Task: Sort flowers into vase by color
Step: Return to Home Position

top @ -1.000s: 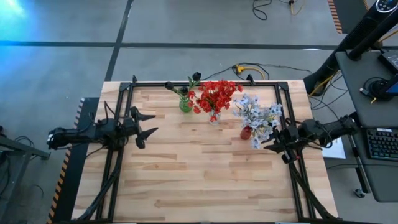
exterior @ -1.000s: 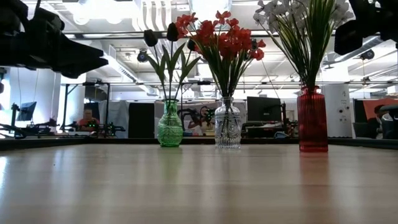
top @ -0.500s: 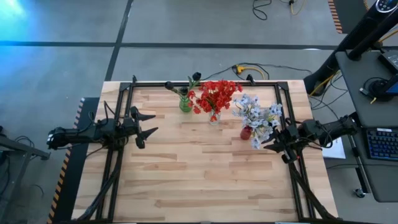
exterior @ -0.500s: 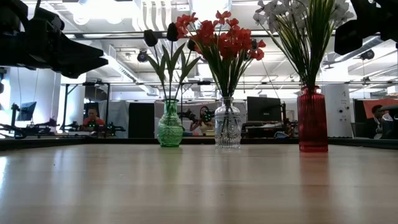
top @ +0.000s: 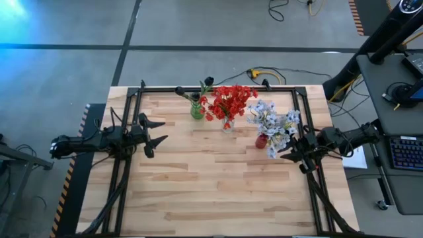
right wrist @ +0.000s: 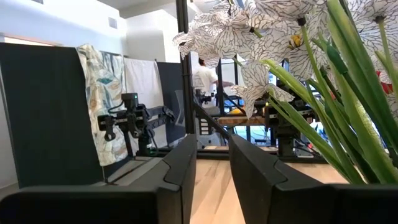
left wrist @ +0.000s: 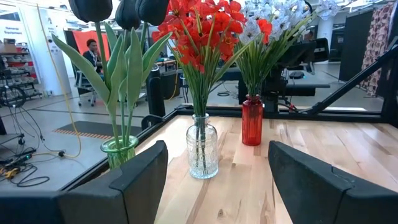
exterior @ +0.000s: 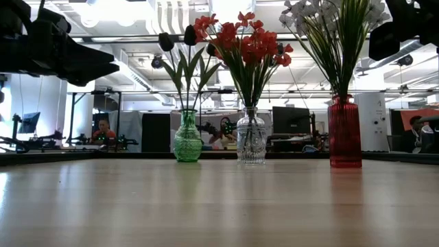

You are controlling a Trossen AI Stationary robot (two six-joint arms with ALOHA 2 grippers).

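We see both arms stretched out low and level, each reaching inward from its own side of the desk. The left claw hangs above the desk's left part, fingers spread wide with nothing between them. Across from it, the right claw hovers at the right edge, its fingers parted by only a narrow gap, empty too. Both wrists run flat and point toward the middle, and neither claw touches anything.

Red blossoms, blue-white blossoms, black buds, red vase.
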